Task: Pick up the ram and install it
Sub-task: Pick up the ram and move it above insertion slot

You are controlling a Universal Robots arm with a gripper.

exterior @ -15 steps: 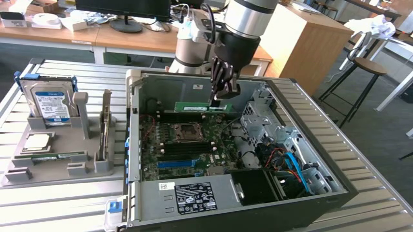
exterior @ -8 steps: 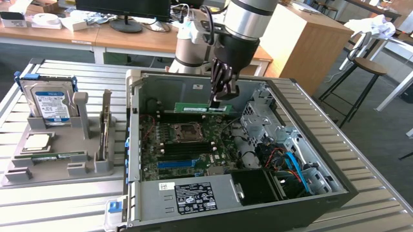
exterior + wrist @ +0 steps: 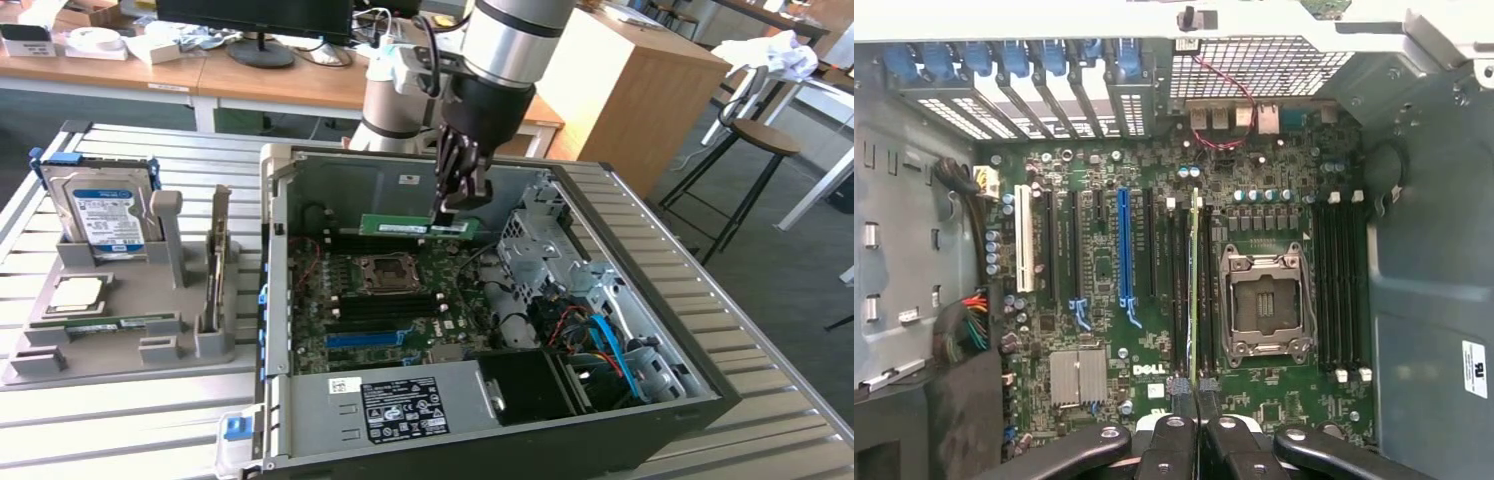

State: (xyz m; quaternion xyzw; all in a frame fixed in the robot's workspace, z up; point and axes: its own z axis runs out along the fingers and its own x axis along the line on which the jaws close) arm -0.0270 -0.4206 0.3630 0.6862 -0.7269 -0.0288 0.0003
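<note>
The ram (image 3: 407, 227) is a long green stick held level inside the open computer case (image 3: 694, 400), above the motherboard (image 3: 350, 325). My gripper (image 3: 458, 214) is shut on the stick near one end, reaching down from above. In the wrist view the ram (image 3: 1194, 290) shows edge-on as a thin pale-green line running out from between my fingertips (image 3: 1172, 440). It hangs over the black memory slots (image 3: 1179, 300) beside the empty processor socket (image 3: 1266, 305). Whether it touches a slot cannot be told.
On the exterior view's left a grey holder (image 3: 134, 280) carries a silver hard drive (image 3: 107, 212), a square processor chip (image 3: 78, 292) and a second green stick (image 3: 107, 323). Drive cages and cables (image 3: 601, 330) crowd the case's right side. A blue slot (image 3: 1122, 250) lies nearby.
</note>
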